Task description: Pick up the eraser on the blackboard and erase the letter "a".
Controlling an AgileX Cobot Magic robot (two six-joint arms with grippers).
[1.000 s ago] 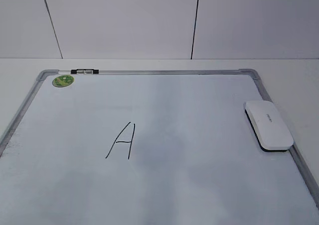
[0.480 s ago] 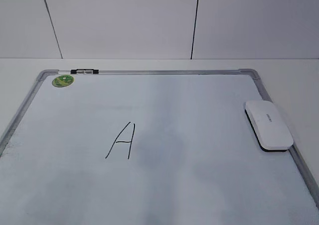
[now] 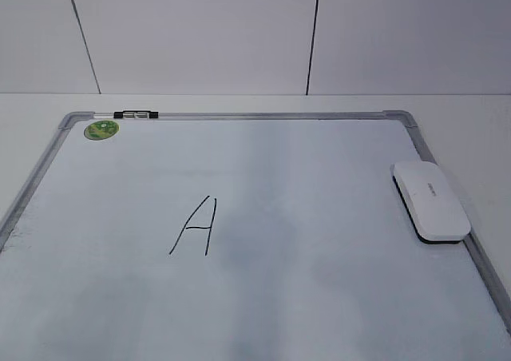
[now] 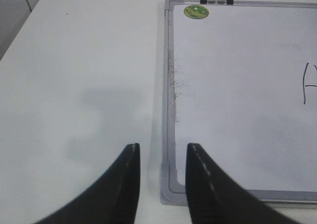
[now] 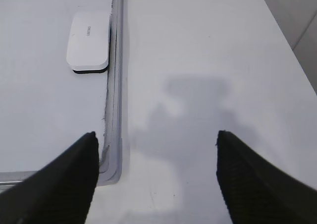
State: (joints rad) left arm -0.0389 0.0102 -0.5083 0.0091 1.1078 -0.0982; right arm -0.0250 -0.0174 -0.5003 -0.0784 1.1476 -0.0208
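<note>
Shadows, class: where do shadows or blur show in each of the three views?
Exterior view: soft grey shading on the whiteboard beside the letter. Left wrist view: faint shadow on the table, left gripper blurred. Right wrist view: the right gripper casts a shadow on the table.

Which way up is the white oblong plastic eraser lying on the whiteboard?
Print side up. The white oblong plastic eraser lies flat by the whiteboard's grey metal frame, its black felt underside facing the board.

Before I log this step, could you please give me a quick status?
Left claw open, right claw open, both empty. Eraser untouched at board right edge. Letter intact.
</note>
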